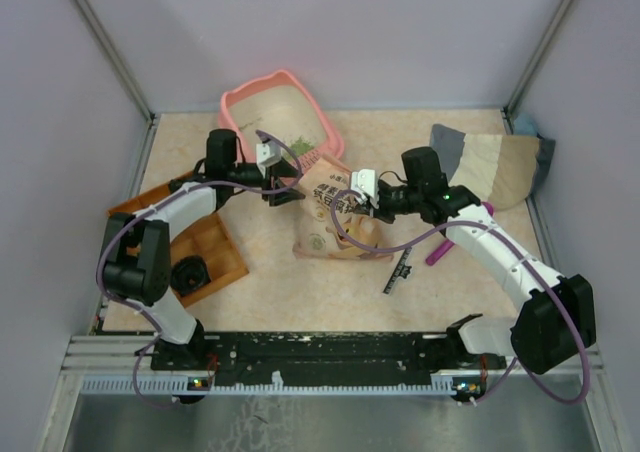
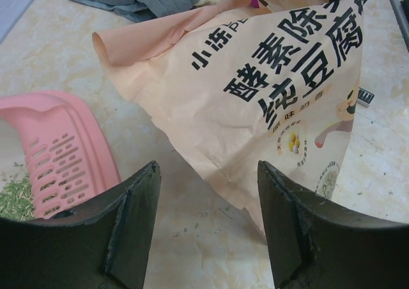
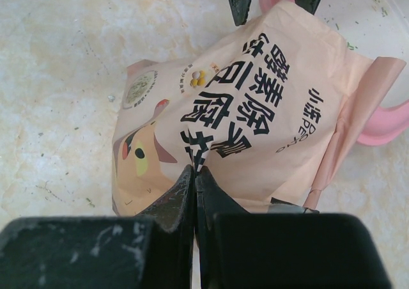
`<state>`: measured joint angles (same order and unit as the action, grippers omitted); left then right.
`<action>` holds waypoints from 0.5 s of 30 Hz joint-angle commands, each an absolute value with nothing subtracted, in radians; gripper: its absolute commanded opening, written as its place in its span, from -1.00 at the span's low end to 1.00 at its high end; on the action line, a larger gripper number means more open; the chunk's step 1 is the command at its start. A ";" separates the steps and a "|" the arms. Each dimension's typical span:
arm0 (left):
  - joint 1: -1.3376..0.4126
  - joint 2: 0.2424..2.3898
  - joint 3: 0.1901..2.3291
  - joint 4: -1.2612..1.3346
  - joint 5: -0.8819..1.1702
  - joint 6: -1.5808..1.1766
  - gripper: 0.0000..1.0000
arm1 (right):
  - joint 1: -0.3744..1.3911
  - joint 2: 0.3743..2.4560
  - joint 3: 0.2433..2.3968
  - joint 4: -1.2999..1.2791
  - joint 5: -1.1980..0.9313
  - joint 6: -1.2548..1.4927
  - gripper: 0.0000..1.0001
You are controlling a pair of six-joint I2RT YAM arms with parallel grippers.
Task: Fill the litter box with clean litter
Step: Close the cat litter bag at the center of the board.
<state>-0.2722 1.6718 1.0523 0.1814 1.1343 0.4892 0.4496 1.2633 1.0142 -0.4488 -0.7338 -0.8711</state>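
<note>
Beige tabletop (image 1: pixel 300 292): right hand (image 3: pixel 194 172) pinches the bag (image 3: pixel 243 110) (left hand (image 2: pixel 208 167) spread).

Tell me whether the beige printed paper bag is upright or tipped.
Tipped: bag lies mouth toward the salmon-pink plastic litter box, right gripper pinching its edge.

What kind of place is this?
Probably a robot test cell: plain walls enclose the table, two arms are bolted at its edge, and a litter box and bag are props.
</note>
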 commanded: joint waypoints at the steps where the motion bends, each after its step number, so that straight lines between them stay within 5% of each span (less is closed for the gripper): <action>1: -0.268 1.695 1.093 0.185 1.218 0.471 0.30 | 0.459 1.226 1.012 -0.415 -0.742 -0.868 -1.00; 4: -0.268 1.698 1.088 0.179 1.272 0.474 0.05 | 0.459 1.223 1.000 -0.399 -0.729 -0.843 -1.00; 10: -0.268 1.640 1.066 0.069 1.305 0.562 -0.99 | 0.445 1.198 0.949 -0.335 -0.616 -0.736 -1.00; 13: -0.268 1.600 1.048 0.041 1.298 0.574 -1.00 | 0.418 1.179 0.913 -0.297 -0.566 -0.669 -0.79; 15: -0.268 1.562 1.031 0.036 1.299 0.572 -1.00 | 0.408 1.168 0.914 -0.327 -0.556 -0.665 -0.38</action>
<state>-0.2684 1.6524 1.0573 0.0849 1.2457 0.5392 0.4347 1.2133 0.9260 -0.3500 -0.6258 -0.7326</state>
